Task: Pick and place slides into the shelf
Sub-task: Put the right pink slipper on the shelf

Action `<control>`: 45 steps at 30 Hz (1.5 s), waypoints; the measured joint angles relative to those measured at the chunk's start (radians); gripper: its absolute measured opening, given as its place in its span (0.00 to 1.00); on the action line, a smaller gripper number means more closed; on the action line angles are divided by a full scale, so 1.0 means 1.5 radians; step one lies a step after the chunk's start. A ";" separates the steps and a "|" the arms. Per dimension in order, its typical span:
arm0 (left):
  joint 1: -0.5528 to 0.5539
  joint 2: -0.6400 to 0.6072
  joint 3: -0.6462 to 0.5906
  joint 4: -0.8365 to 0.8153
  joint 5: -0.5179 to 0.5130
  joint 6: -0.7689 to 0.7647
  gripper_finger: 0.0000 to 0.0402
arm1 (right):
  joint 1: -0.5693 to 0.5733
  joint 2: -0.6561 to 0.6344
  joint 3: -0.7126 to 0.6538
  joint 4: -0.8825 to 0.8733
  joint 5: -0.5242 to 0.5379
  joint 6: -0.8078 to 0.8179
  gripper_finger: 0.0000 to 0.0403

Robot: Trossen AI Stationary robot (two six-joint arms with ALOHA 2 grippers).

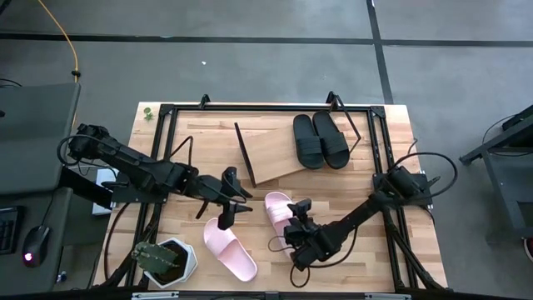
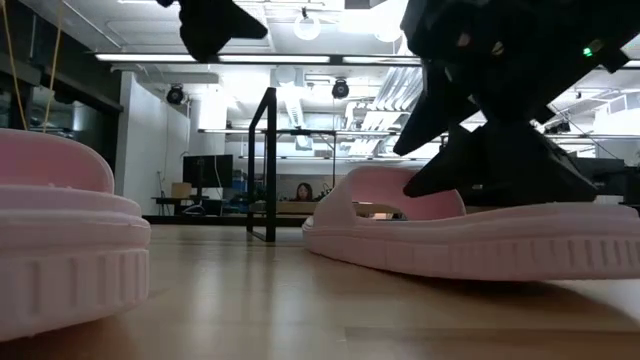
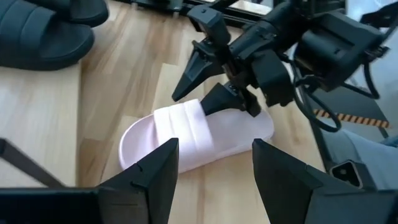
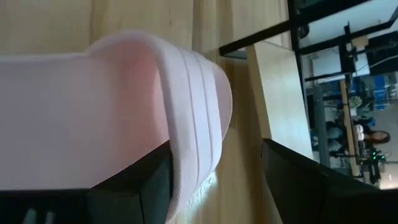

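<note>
One pale pink slide [image 1: 279, 208] lies sole-down near the table's middle, and my right gripper [image 4: 214, 180] is open at its wide strap [image 4: 193, 106]. One finger stands in the foot opening under the strap, the other outside the slide's side. The second pink slide [image 1: 233, 248] lies sole-down to its left, nearer the table's near edge. My left gripper [image 3: 214, 168] is open and hovers between the two pink slides, touching nothing. Two black slides [image 1: 321, 140] sit side by side on the shelf's slanted light-wood board [image 1: 271, 154]. My right gripper straddles one side of the pink slide's strap [image 3: 186, 121], coming slantwise from the table's near right. One finger [image 4: 130, 183] is inside under the strap and the other [image 4: 311, 186] stands clear outside. Whether the inner finger touches, I cannot tell. The slide lies flat on the table.
A plant in a white pot [image 1: 166, 260] stands at the near left corner. The shelf's black wire frame [image 1: 241, 154] rises behind the pink slides, and the board's left half is bare. A person [image 2: 302, 190] sits far off in the room.
</note>
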 joint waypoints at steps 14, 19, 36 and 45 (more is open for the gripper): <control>0.007 0.000 0.000 -0.021 0.008 -0.005 0.47 | -0.017 0.000 0.000 0.005 -0.027 0.010 0.52; 0.007 0.000 0.000 -0.021 0.008 -0.004 0.47 | -0.017 0.000 0.000 0.013 -0.027 0.010 0.42; 0.007 0.000 0.000 -0.021 0.008 -0.004 0.47 | -0.017 0.000 0.000 0.020 -0.065 0.009 0.02; 0.007 0.000 0.000 -0.021 0.008 -0.003 0.47 | -0.017 0.000 0.000 0.021 -0.069 0.004 0.01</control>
